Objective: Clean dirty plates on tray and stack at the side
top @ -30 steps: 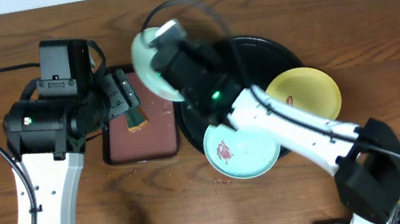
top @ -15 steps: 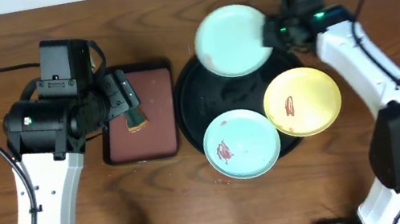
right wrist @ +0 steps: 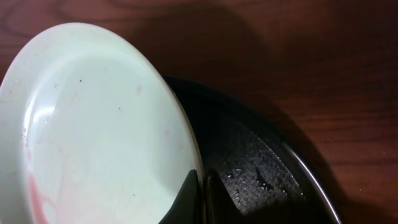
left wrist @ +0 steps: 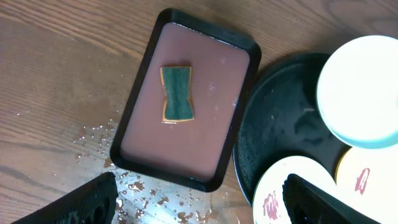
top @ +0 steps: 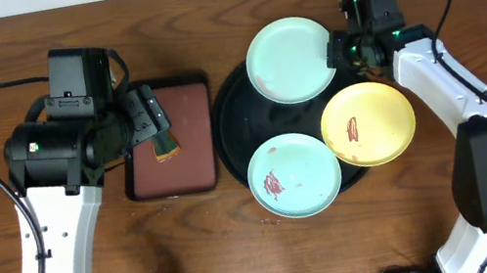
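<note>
My right gripper [top: 340, 49] is shut on the right rim of a pale mint-blue plate [top: 288, 59], held tilted over the back of the black tray [top: 232, 128]. In the right wrist view the fingers [right wrist: 200, 193] pinch the plate's edge [right wrist: 93, 124] above the wet tray [right wrist: 249, 155]. A yellow plate [top: 368, 123] with a red smear lies on the tray's right side. A second mint-blue plate [top: 294, 176] with a red smear lies at the tray's front. My left gripper [left wrist: 205, 211] is open and empty, high above the table.
A rectangular maroon tray [top: 189, 155] left of the black tray holds a green sponge [top: 164, 148], also in the left wrist view [left wrist: 177, 93]. Water drops [left wrist: 137, 186] lie on the wood by its near corner. Cables run along the arms.
The right arm swung the mint-blue plate from beside the maroon tray across to the back of the black tray, uncovering the other two plates. The left arm has not moved.
</note>
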Motion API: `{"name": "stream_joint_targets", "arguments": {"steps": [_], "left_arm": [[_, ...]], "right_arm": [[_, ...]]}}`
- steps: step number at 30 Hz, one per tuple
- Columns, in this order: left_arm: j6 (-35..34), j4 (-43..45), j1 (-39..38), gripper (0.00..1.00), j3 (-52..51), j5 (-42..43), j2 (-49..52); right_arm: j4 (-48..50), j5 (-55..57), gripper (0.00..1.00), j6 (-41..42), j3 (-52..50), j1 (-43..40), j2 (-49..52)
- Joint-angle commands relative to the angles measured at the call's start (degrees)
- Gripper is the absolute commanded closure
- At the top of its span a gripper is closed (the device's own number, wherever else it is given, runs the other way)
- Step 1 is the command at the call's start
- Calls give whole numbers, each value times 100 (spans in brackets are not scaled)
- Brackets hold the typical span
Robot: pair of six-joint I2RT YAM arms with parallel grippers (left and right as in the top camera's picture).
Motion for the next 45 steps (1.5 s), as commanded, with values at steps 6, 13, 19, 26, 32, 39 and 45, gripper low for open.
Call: {"name": "stream_joint_targets", "arguments": {"steps": [6, 13, 19, 26, 32, 39, 45], "left_arm": [[59, -24, 17, 14, 55, -31, -20], [59, -24, 17, 14, 55, -31, -20], [59, -24, 17, 14, 55, -31, -20], [57, -24, 17, 14, 55, -28, -20], [48, -59, 17, 14, 55, -22, -20], [35, 85, 17, 14, 55, 17, -20], [37, -22, 17, 14, 55, 17, -20]], "right_arm": [[608, -413, 78, -111, -85, 39, 586], [243, -634, 56, -127, -46, 13, -116], [-1504, -1132, 56, -273, -46, 140, -1375], [-3689, -767, 56, -271, -177, 675, -1624], [-3606, -404, 56, -39, -999, 1147, -1541], [-2616, -439, 57, -208, -1867, 1224, -1541], [-2166, -264, 57, -439, -1591, 1095, -1593]]}}
